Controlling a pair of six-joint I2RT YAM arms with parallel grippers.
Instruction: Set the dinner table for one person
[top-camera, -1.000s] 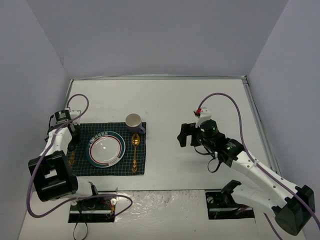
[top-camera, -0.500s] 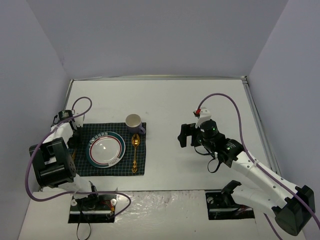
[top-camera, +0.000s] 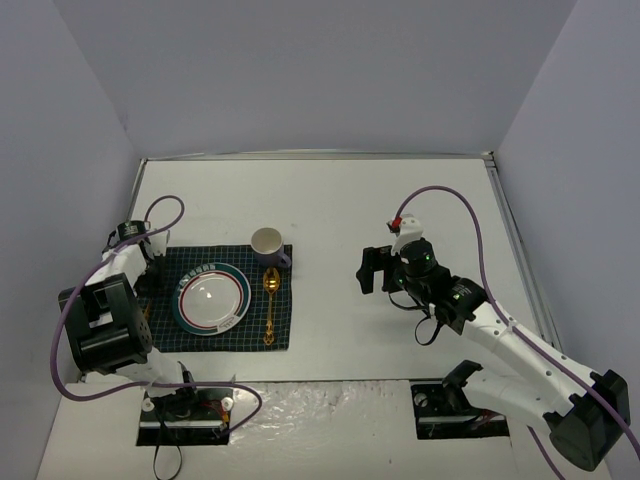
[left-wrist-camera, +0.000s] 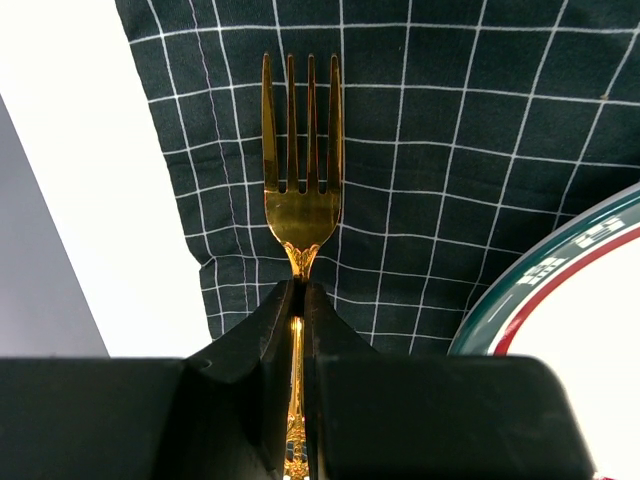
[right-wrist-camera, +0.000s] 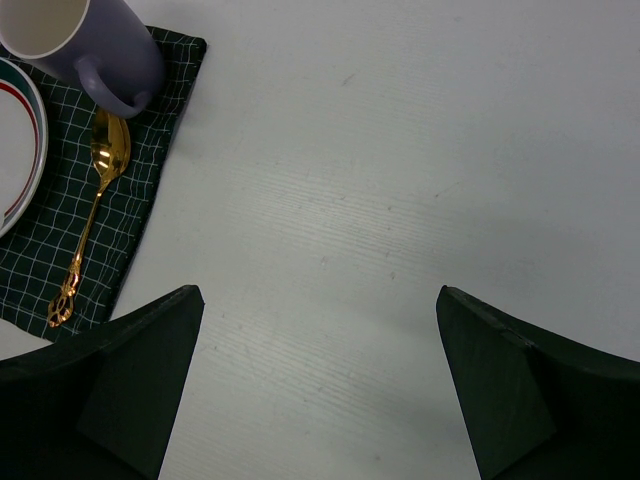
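Note:
My left gripper (left-wrist-camera: 299, 290) is shut on the handle of a gold fork (left-wrist-camera: 302, 190). The tines lie over the left strip of the dark green checked cloth (left-wrist-camera: 450, 150), beside the plate (left-wrist-camera: 570, 290). In the top view this gripper (top-camera: 148, 283) is at the cloth's left edge. The white plate with a green and red rim (top-camera: 212, 298), a gold spoon (top-camera: 270, 300) and a lilac mug (top-camera: 268, 245) sit on the cloth (top-camera: 255, 335). My right gripper (top-camera: 368, 268) is open and empty above the bare white dinner table (top-camera: 350, 200), right of the cloth.
The right wrist view shows the open gripper (right-wrist-camera: 320, 300) over bare tabletop (right-wrist-camera: 400, 150), with the mug (right-wrist-camera: 90, 45), spoon (right-wrist-camera: 95, 200) and cloth corner (right-wrist-camera: 150, 110) at upper left. Grey walls close in the table on three sides.
A second ago my left arm shifted its wrist a little forward along the cloth's left edge, still holding the fork; since half a second ago it is still. The right arm has not moved.

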